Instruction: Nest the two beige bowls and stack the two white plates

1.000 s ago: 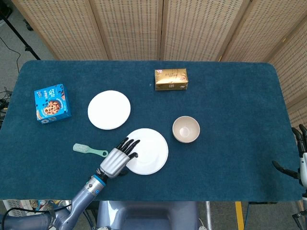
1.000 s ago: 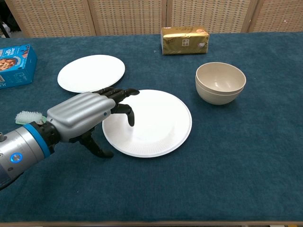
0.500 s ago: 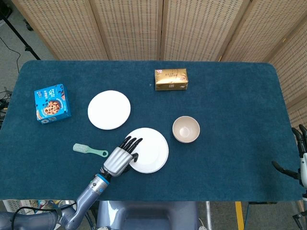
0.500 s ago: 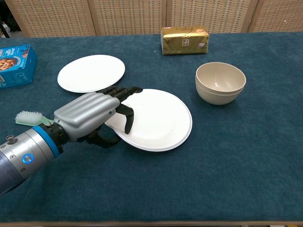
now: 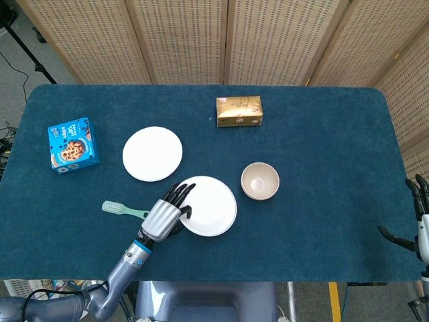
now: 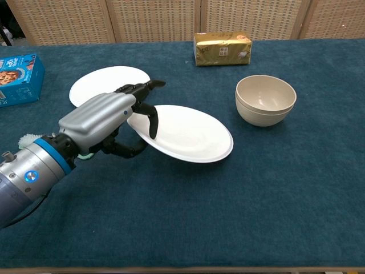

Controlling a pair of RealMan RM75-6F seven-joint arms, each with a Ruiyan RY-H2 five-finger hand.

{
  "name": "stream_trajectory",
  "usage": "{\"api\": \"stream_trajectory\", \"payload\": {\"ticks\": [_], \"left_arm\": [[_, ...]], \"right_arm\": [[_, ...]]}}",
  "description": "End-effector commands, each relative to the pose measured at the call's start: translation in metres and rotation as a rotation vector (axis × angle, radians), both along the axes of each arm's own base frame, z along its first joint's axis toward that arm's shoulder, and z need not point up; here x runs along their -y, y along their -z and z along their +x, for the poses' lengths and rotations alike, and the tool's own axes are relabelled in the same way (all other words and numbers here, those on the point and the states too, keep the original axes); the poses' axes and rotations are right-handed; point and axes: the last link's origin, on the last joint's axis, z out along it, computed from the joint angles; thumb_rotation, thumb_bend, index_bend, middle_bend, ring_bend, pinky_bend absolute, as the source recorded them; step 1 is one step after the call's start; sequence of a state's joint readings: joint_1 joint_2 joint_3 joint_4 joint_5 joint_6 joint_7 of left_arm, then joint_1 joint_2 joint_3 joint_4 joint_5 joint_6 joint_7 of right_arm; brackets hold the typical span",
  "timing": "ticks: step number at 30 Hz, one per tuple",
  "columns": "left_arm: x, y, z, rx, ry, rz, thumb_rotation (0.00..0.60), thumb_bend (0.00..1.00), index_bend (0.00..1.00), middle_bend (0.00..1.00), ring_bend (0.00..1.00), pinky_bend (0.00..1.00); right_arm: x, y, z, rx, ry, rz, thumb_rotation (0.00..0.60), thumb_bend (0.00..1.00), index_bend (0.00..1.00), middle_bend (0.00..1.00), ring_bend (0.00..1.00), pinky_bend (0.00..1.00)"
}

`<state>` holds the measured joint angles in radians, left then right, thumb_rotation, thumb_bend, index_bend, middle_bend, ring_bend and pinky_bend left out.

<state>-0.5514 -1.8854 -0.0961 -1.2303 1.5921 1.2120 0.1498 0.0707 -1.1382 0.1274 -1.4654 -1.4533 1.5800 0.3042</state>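
Note:
My left hand [image 5: 166, 212] [image 6: 108, 121] grips the near-left rim of a white plate [image 5: 209, 206] [image 6: 188, 135] and holds it tilted above the cloth. The second white plate [image 5: 153, 153] [image 6: 102, 84] lies flat behind and to the left of it. Two beige bowls [image 5: 260, 181] [image 6: 266, 100] sit nested to the right of the held plate. My right hand [image 5: 417, 221] is at the table's far right edge, fingers spread, holding nothing.
A green brush [image 5: 125, 210] [image 6: 33, 140] lies just left of my left hand. A blue snack box [image 5: 73, 144] [image 6: 20, 76] sits at the far left, a gold package [image 5: 239, 111] [image 6: 223, 48] at the back. The table [image 5: 322, 134] is covered in dark blue cloth.
My left hand closed on the plate's rim and lifted it off the cloth, tilting it and carrying it slightly back. The right hand has stayed put.

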Motion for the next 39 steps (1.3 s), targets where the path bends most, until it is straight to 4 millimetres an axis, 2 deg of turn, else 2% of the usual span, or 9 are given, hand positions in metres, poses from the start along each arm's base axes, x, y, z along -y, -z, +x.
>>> {"api": "stream_trajectory", "payload": {"ticks": [1, 13, 18, 21, 26, 31, 39], "left_arm": [[-0.01, -0.009, 0.003, 0.03, 0.001, 0.025, 0.6, 0.47, 0.95, 0.0, 0.0, 0.0], [-0.058, -0.062, 0.022, 0.117, 0.009, 0.169, 0.6, 0.47, 0.96, 0.0, 0.0, 0.0], [-0.075, -0.084, 0.024, 0.144, -0.003, 0.232, 0.6, 0.47, 0.96, 0.0, 0.0, 0.0], [-0.082, -0.09, 0.022, 0.145, -0.01, 0.249, 0.6, 0.47, 0.96, 0.0, 0.0, 0.0], [-0.106, -0.107, 0.012, 0.126, -0.032, 0.321, 0.6, 0.47, 0.96, 0.0, 0.0, 0.0], [-0.127, -0.112, -0.004, 0.117, -0.071, 0.36, 0.6, 0.47, 0.96, 0.0, 0.0, 0.0], [-0.146, -0.111, -0.028, 0.103, -0.151, 0.384, 0.6, 0.47, 0.96, 0.0, 0.0, 0.0]], "right_arm": [[0.0, 0.0, 0.0, 0.001, 0.0, -0.001, 0.6, 0.0, 0.0, 0.0, 0.0, 0.0], [0.0, 0.001, 0.001, 0.003, 0.001, 0.002, 0.6, 0.0, 0.0, 0.0, 0.0, 0.0], [0.0, 0.002, 0.001, 0.005, 0.002, 0.005, 0.6, 0.0, 0.0, 0.0, 0.0, 0.0], [0.001, 0.002, 0.001, 0.004, 0.003, 0.007, 0.6, 0.0, 0.0, 0.0, 0.0, 0.0], [0.001, 0.006, 0.001, 0.002, 0.005, 0.021, 0.6, 0.0, 0.0, 0.0, 0.0, 0.0], [0.001, 0.009, 0.001, -0.003, 0.008, 0.032, 0.6, 0.0, 0.0, 0.0, 0.0, 0.0], [0.004, 0.011, 0.0, -0.001, 0.014, 0.039, 0.6, 0.0, 0.0, 0.0, 0.0, 0.0]]}}
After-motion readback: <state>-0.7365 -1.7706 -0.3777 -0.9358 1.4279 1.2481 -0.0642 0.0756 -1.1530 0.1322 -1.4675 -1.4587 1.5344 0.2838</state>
